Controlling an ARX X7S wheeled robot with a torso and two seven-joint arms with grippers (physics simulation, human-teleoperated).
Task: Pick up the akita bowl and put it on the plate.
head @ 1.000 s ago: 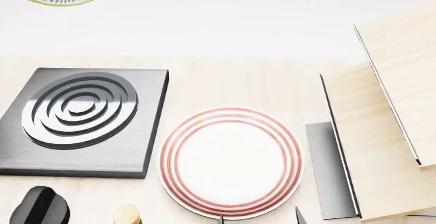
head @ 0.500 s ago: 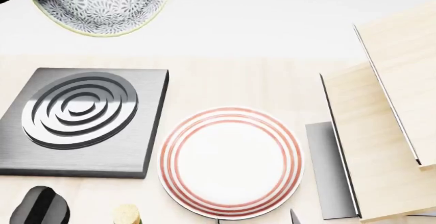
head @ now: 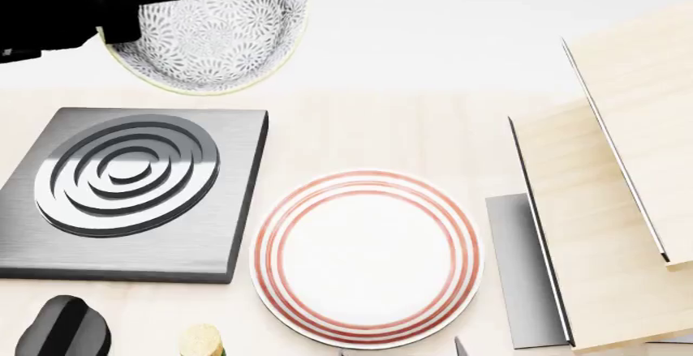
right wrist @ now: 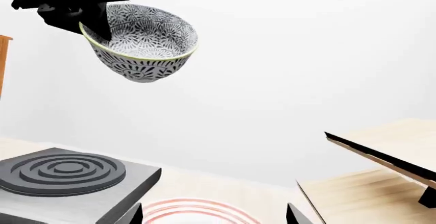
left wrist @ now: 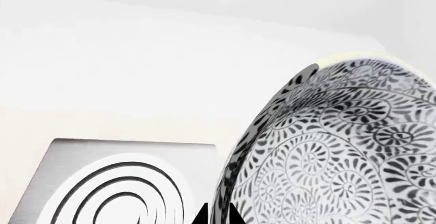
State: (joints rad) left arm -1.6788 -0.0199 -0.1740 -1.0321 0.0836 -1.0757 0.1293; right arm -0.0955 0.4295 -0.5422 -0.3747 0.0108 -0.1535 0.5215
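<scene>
At the far left, the left end effector [head: 135,15] is clamped on the left rim of the akita bowl [head: 211,27], one dark finger over the lip; the right wrist view shows the bowl carried high in the air, roughly upright with a slight tilt, well clear of everything below. So the pick-up looks done and the carry is under way.

Below it on the counter [head: 379,125] sits the square grey burner [head: 125,190] with its circular grooves; in the head view the bowl appears beyond the burner's far edge, though its height makes the true offset hard to judge. A black knob-like object [head: 63,328] and a small cork-coloured item [head: 200,341] lie at the near edge.

Further right, the plate [head: 366,259] with red rings lies flat and bare, just beside the burner. What remains, by my reading, is to bring the bowl across over the plate, lower it and release.

To the right stands a light wooden cabinet [head: 606,210]. The right end effector [right wrist: 214,216] shows only two fingertips, spread apart and holding nothing.
</scene>
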